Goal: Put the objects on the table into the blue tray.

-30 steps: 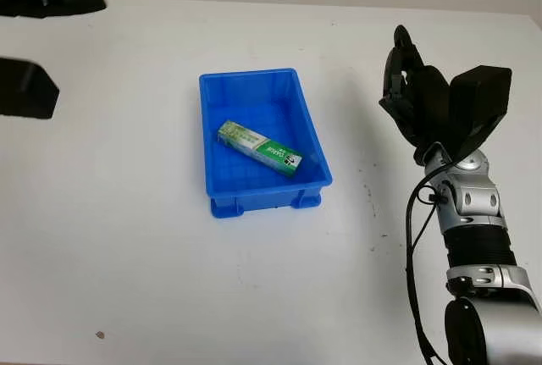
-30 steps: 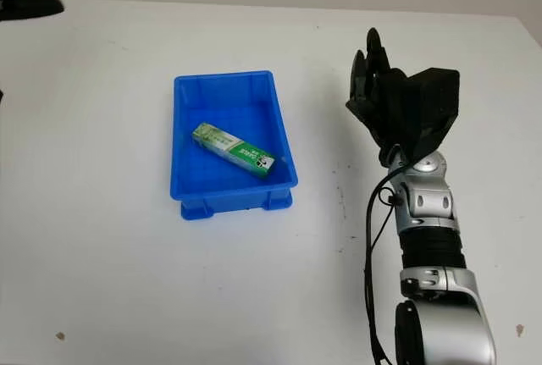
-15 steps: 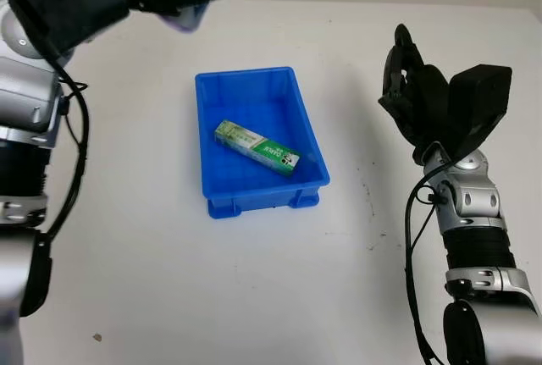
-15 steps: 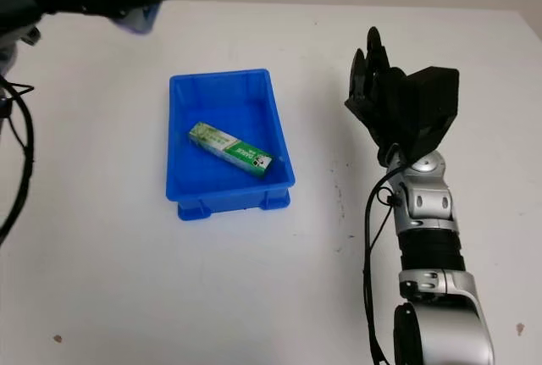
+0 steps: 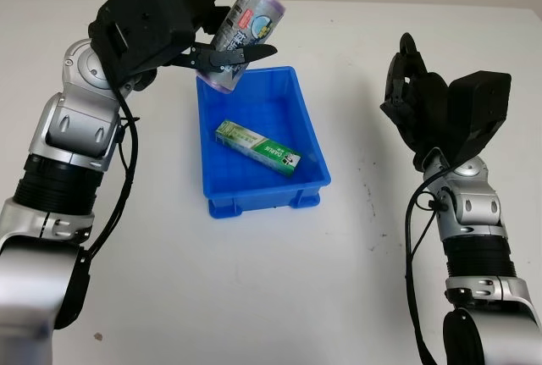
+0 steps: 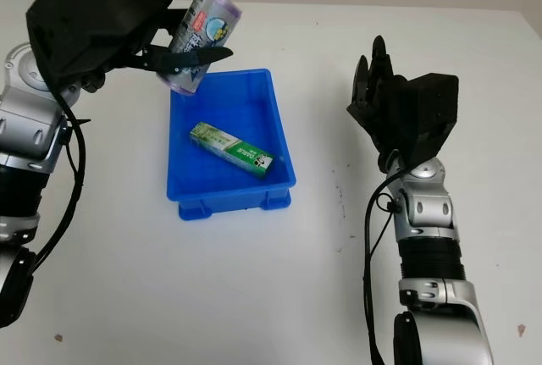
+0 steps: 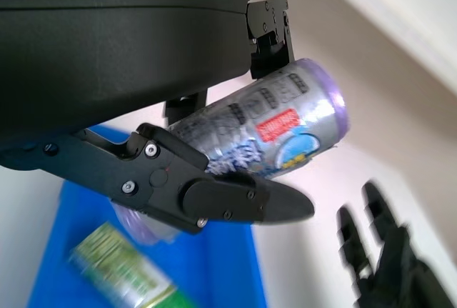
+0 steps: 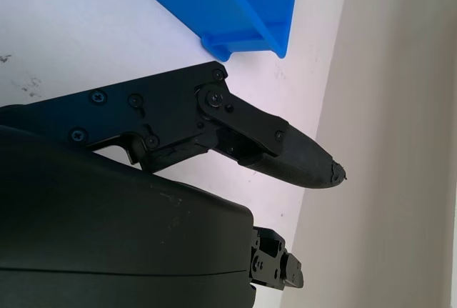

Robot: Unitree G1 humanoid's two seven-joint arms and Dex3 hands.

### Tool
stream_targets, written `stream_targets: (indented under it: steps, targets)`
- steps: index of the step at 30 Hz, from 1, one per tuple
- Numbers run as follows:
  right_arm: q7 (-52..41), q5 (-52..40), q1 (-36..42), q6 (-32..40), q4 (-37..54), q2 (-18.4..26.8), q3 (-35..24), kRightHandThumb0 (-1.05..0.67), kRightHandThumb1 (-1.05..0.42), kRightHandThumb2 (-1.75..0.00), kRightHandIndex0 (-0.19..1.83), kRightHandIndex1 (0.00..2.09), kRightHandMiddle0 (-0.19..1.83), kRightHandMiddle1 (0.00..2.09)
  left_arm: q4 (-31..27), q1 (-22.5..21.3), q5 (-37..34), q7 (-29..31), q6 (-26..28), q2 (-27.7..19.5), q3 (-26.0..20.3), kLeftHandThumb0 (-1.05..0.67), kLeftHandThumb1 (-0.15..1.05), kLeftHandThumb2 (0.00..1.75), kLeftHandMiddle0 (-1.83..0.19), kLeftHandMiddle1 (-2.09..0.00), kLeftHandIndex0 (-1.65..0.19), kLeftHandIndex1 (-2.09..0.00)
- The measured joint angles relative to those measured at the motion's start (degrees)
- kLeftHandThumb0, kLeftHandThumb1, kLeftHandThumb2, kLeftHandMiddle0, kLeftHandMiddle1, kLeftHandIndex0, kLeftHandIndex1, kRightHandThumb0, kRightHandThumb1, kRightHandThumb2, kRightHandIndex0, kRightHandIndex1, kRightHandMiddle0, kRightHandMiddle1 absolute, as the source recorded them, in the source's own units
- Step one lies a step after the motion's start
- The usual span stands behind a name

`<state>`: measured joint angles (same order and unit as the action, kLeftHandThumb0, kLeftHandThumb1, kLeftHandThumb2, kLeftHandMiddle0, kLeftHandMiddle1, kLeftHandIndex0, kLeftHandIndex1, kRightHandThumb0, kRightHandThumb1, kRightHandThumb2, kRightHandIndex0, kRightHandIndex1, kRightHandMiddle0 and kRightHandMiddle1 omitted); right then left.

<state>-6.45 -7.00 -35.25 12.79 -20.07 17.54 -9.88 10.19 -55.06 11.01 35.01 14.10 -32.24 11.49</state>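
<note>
We see the left hand (image 5: 190,30) up in the air over the far left corner of the blue tray (image 5: 312,140). Its fingers are wrapped around a can (image 5: 241,30). The can is silver and purple with a red patch on its label. It is tilted, with its top pointing up and away and its bottom pointing down at the tray. One black finger (image 7: 235,204) runs along the lower side of the can, and the hand's shell sits against the other side. The can does not touch the tray.

The tray sits on the white table (image 5: 254,289), near the middle. Inside it lies a green and white box (image 5: 258,148). The box lies flat on the tray floor, slanted from the far left to the near right, and its near end is close to the right wall.

The right hand (image 5: 423,107) is open and holds nothing. It is raised above the table, well off to the right of the tray, with its fingers pointing forward. In the right wrist view we see one long black finger (image 8: 285,154) reaching out over the table, with a corner of the tray (image 8: 243,8) beyond it.

The table has a few small dark specks (image 5: 371,191) between the tray and the right arm.
</note>
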Motion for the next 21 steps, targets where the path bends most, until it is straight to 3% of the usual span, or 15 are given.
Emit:
stream_targets:
  steps: [3,13,16,21]
  targets:
    - [0.3,0.0,0.0,0.1,0.0,-0.3,0.0,-0.60,-1.05,-0.84,-0.19,0.00,-0.19,0.00,-1.9,-0.1,1.0,4.1,3.0,-0.4,1.4,-0.75,1.05,0.45,0.19,-0.03,0.19,-0.02]
    - [0.1,-0.1,0.0,0.0,-0.3,-0.4,0.0,-0.59,-1.05,-0.83,-0.19,0.00,-0.19,0.00,-2.9,-0.4,0.7,6.4,6.5,-0.2,1.1,-0.77,1.05,0.48,0.19,0.00,0.19,0.00]
    - [-0.3,-0.2,0.0,-0.1,-0.5,-0.4,0.0,-0.60,-1.05,-0.84,-0.19,0.00,-0.19,0.00,-4.0,-0.3,-1.3,4.0,6.7,0.7,-1.8,-0.71,1.05,0.50,0.19,0.00,0.18,-0.01]
    - [-1.1,-0.7,-0.1,-0.6,-1.0,-0.4,-0.3,-0.65,-1.05,-0.80,-0.19,0.00,-0.19,0.00,-4.7,0.6,-8.5,-3.0,6.9,4.7,-10.6,-0.70,1.05,0.48,0.19,-0.01,0.17,-0.02]
